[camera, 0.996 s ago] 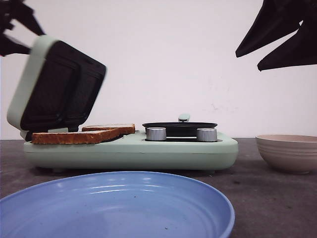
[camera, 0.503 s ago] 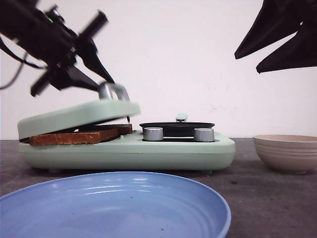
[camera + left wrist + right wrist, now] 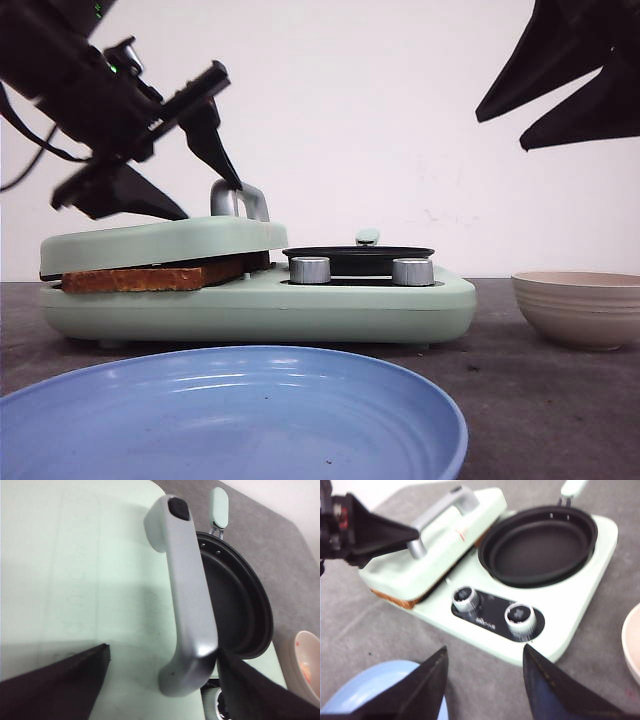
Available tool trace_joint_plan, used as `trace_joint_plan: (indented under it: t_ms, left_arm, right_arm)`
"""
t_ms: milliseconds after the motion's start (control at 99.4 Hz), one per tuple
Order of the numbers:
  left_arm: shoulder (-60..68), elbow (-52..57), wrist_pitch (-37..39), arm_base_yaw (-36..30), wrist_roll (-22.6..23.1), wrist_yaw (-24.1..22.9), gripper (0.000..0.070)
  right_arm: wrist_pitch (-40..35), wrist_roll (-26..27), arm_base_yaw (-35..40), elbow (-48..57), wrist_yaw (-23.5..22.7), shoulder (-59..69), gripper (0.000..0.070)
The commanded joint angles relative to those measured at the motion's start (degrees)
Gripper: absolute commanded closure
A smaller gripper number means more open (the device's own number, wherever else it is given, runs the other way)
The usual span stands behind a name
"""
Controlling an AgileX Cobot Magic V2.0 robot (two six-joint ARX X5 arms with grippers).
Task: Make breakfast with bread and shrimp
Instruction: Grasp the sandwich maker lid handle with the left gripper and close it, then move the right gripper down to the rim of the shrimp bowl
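Mint breakfast maker (image 3: 300, 305) is being seen with lid (image 3: 160, 240) nearly closed over the bread (image 3: 140, 277). The bread is lying flat, long axis running left-right, brown crust edge facing the front camera. Left gripper (image 3: 185, 150) is being held spread open astride the lid's metal handle (image 3: 187, 605), apparently with one finger against it. Right gripper (image 3: 485, 690) is being held open, empty, raised in front of the knobs (image 3: 520, 617).
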Motion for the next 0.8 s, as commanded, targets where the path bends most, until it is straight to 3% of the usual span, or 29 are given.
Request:
trace_joint_plan:
  t_ms: [0,181,372,795]
  left_arm:
    - [-1.95,2.27,0.52,0.11,4.9,-0.5,0.0275]
    - [-10.91,4.39,-1.84,0.11,12.15,-1.64,0.0275]
    - [-20.06,4.48,-3.41,0.11,15.15,-2.05,0.0275]
    - [-34.93,4.48,-9.88,0.11,23.15,-5.29,0.0275]
  right_arm:
    - [0.48,-0.5,0.11,0.52,-0.11,-0.87,0.0422]
    - [-3.76,1.62,-2.84,2.25,0.92,-4.0,0.0421]
    - [-11.15,1.7,-10.86,7.08,0.2,-3.43,0.0421]
    - [-25.9,-1.33,-33.27,22.12,-8.09,10.97,0.0413]
